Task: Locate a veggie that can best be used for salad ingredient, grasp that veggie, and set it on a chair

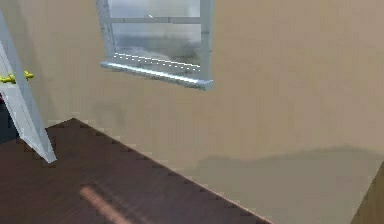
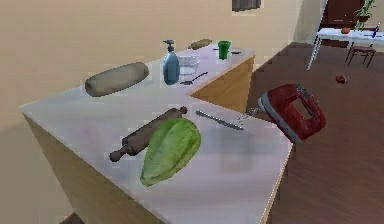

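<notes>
Pale green leafy lettuce point(image 2: 170, 150) lying on the white L-shaped countertop point(image 2: 75, 108), just beside the brown wooden rolling pin point(image 2: 148, 133). Best play, I'd say: roll in square to the lettuce and steer clear of that pin. Jaw state? Cannot tell.

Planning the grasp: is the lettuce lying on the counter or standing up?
Lying down: the lettuce stretches flat along the white counter beside the rolling pin.
</notes>
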